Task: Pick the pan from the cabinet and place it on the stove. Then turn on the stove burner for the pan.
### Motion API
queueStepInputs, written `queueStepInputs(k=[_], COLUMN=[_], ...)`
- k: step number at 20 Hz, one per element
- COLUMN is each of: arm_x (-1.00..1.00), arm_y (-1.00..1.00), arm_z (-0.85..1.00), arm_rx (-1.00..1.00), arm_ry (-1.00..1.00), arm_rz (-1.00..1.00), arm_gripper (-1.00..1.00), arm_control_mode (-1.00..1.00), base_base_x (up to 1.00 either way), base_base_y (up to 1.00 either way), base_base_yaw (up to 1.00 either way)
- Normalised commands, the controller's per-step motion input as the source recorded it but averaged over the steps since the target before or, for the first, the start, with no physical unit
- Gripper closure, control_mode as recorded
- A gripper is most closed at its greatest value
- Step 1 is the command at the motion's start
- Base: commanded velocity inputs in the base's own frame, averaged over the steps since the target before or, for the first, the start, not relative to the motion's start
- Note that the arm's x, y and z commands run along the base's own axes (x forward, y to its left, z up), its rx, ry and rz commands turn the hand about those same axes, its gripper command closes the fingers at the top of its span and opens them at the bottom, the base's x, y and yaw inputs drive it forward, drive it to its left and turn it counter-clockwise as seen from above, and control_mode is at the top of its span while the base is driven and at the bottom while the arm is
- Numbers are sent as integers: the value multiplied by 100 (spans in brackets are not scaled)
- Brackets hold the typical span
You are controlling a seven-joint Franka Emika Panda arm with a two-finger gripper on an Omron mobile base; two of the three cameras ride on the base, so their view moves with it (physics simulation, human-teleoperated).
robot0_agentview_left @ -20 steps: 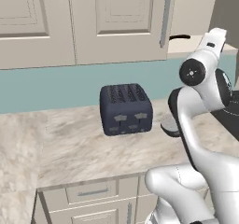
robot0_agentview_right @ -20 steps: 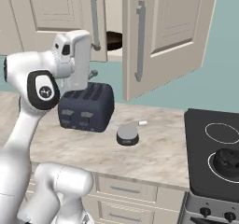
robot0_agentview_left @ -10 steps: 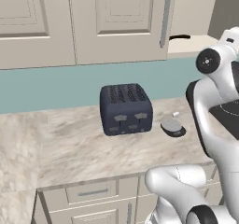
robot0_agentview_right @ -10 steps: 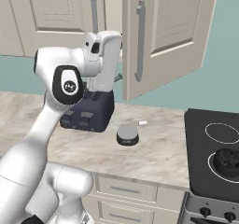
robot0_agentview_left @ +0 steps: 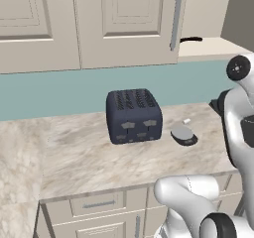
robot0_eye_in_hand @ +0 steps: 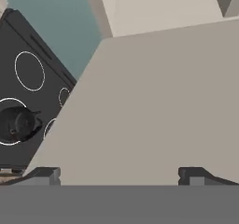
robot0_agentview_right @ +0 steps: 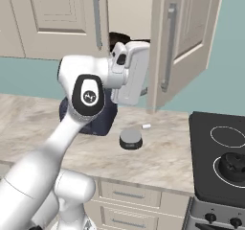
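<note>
The marbled bench (robot0_agentview_left: 74, 152) carries a dark blue toaster (robot0_agentview_left: 134, 115) and, just beside it, a small grey disc (robot0_agentview_left: 183, 134).

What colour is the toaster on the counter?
Dark navy blue toaster, clearest in the left base view.

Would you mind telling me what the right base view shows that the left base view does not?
Right base view alone: the stove with a black kettle on a ring, its knobs, and the open cabinet door. Both: part of a dark pan on the cabinet shelf, the dark toaster, the small grey round object and the marble counter.
</note>
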Motion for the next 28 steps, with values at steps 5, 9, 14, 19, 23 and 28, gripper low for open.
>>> queueStepInputs(k=[5,9,14,19,23,28], arm_x=[-11,2,2,-13,-45,-40], arm_y=[-80,-72,-41,2,63,88], arm_z=[-7,-7,-13,-11,-21,-14], arm_rx=[0,0,0,0,3,13], arm_ry=[1,7,2,-2,-18,-27], arm_rz=[-15,-8,-2,1,2,2], arm_gripper=[-100,-100,-100,-100,-100,-100], arm_control_mode=[-100,-100,-100,-100,-100,-100], base_base_x=[0,0,0,0,0,0], base_base_y=[0,0,0,0,0,0], base_base_yaw=[0,0,0,0,0,0])
